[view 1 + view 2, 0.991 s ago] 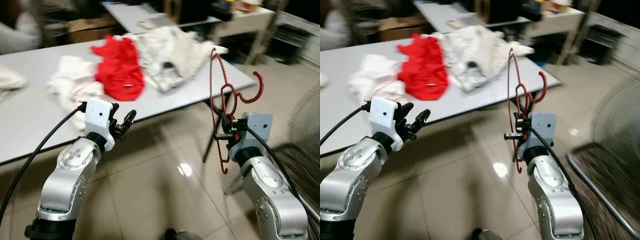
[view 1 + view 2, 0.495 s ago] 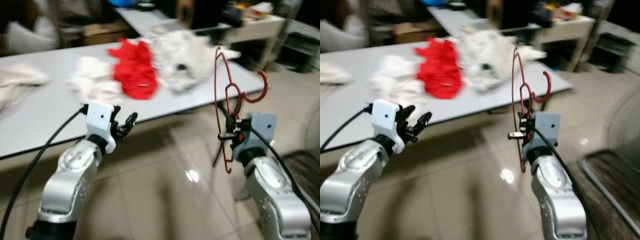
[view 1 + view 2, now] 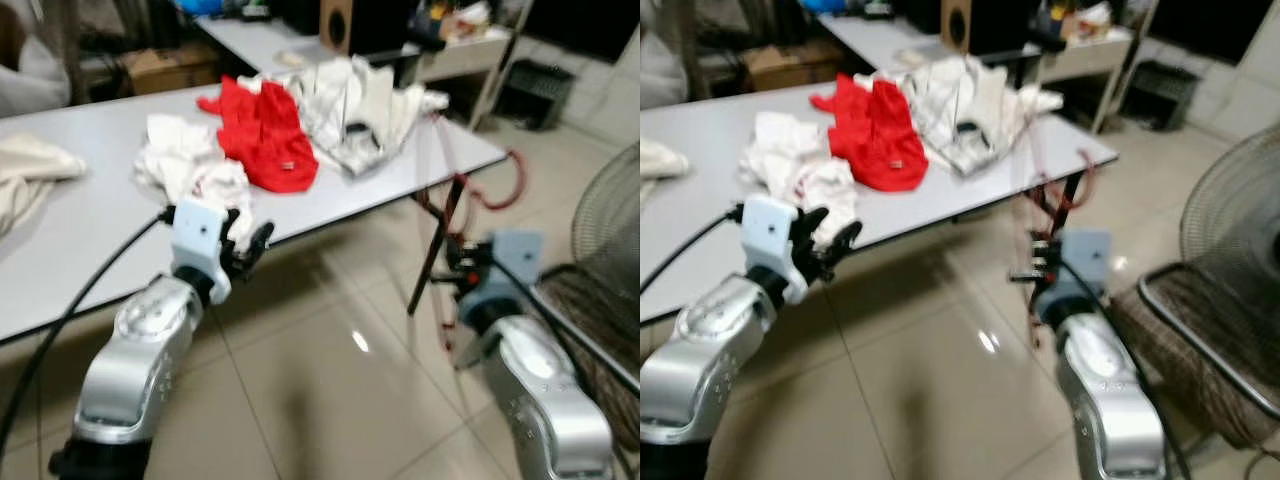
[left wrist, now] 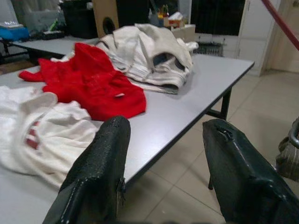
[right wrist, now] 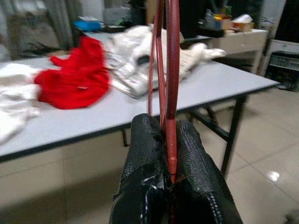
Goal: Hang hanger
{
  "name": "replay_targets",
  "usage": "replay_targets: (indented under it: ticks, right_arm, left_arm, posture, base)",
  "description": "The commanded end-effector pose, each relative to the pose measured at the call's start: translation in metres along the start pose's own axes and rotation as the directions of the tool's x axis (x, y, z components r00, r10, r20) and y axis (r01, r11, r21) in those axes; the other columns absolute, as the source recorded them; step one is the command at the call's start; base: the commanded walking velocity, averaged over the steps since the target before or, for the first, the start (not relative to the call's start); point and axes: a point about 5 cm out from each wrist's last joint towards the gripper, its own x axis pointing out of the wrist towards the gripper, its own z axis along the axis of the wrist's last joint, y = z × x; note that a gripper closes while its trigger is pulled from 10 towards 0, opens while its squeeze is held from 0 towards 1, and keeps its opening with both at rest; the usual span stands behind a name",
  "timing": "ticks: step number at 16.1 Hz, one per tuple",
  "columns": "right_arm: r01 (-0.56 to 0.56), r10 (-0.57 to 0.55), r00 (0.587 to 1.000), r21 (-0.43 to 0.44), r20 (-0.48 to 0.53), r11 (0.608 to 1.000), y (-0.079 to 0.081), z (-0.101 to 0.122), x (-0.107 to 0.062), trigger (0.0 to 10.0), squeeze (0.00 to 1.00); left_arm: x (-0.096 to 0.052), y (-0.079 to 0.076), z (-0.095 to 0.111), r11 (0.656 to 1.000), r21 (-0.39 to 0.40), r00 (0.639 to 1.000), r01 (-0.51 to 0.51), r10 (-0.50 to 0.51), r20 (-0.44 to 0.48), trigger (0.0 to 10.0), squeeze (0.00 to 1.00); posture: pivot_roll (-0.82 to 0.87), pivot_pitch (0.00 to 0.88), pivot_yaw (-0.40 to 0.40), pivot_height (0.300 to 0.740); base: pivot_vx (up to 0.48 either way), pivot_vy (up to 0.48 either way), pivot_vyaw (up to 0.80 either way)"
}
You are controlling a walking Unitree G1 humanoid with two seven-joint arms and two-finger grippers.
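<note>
Carry step. Right hand [image 5: 170, 154] clamped on red hanger [image 5: 172, 70], upright beside desk [image 3: 90, 240]. Left hand [image 4: 163, 154] apart, empty. Rail location unclear, blurred; next: find it.

Both silver arms are raised forward, bent at the elbow. The left gripper [image 4: 163, 172] holds its two black fingers [image 4: 100, 175] spread wide with nothing between them. The right gripper [image 5: 169, 154] has its fingers [image 5: 145, 154] pressed together on a red hanger [image 5: 172, 70] that rises between their tips.
</note>
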Motion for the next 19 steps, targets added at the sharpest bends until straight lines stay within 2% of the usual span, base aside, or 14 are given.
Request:
replay_targets:
  ticks: [1, 5, 11, 13, 19]
  right_arm:
    - [0.022, -0.022, 0.999, -0.015, 0.025, 1.000, -0.005, 0.006, -0.002, 10.0, 0.00]
    - [0.034, -0.034, 0.999, -0.013, 0.014, 0.999, -0.006, 0.003, -0.002, 10.0, 0.00]
    - [-0.080, 0.075, 0.996, -0.143, -0.042, 0.987, 0.001, -0.004, -0.007, 10.0, 0.00]
    - [-0.081, 0.076, 0.996, -0.114, -0.054, 0.990, 0.000, -0.005, -0.006, 10.0, 0.00]
    - [-0.116, 0.108, 0.992, -0.127, -0.070, 0.985, 0.000, -0.007, -0.007, 10.0, 0.00]
  left_arm:
    - [0.000, -0.001, -0.001, 1.000, 0.002, 1.000, 0.001, -0.001, -0.009, 10.0, 0.00]
    - [-0.002, -0.002, -0.007, 1.000, 0.007, 0.999, 0.006, -0.006, -0.036, 10.0, 0.00]
    - [-0.005, -0.008, -0.013, 1.000, 0.014, 0.999, -0.024, 0.024, -0.028, 10.0, 0.00]
    - [-0.007, -0.006, -0.016, 0.999, 0.002, 0.998, -0.048, 0.049, -0.029, 10.0, 0.00]
    - [-0.005, 0.001, -0.017, 0.994, -0.002, 0.993, -0.113, 0.113, -0.024, 10.0, 0.00]
  posture:
    - [-0.13, 0.000, -0.014, 0.740]
    - [-0.13, 0.000, -0.010, 0.740]
    - [-0.15, 0.000, -0.028, 0.740]
    - [-0.16, 0.000, -0.026, 0.740]
    - [-0.16, 0.000, -0.024, 0.740]
  base:
    - [0.000, 0.000, 0.00]
    - [0.000, 0.000, 0.00]
    - [0.000, 0.000, 0.00]
    - [0.000, 0.000, 0.00]
    - [0.088, 0.000, 0.00]
